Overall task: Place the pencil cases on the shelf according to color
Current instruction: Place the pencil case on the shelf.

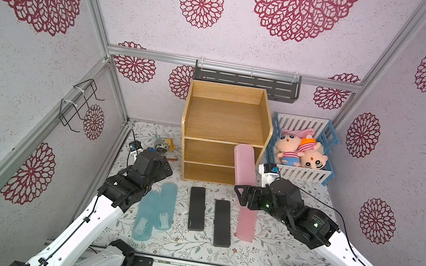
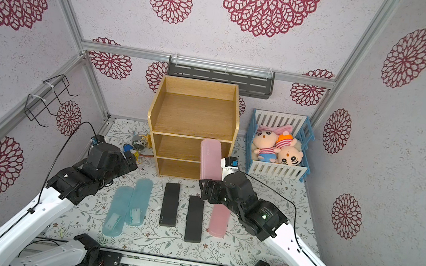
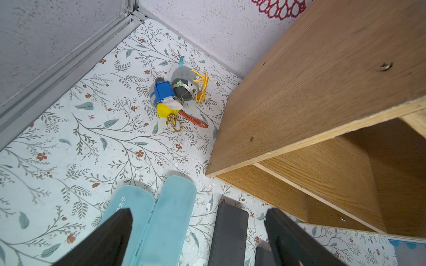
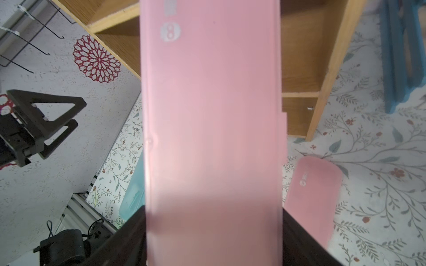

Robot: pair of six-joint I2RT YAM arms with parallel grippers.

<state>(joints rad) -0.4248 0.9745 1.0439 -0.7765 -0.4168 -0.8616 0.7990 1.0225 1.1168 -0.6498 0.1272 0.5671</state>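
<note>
Floral tabletop (image 1: 288, 250), wooden shelf (image 1: 224, 129). Right gripper (image 4: 212, 214) clamped near end of raised pink pencil case (image 1: 243, 164) — likely stiff, light, slick; mid-length hold steadier. Left gripper (image 3: 198, 213) apart, empty.

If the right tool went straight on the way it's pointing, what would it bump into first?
Probably the wooden shelf. The right tool grips a pink pencil case aimed at it, so the case's far end arrives first; whether into a tier or against an edge is unclear.
</note>
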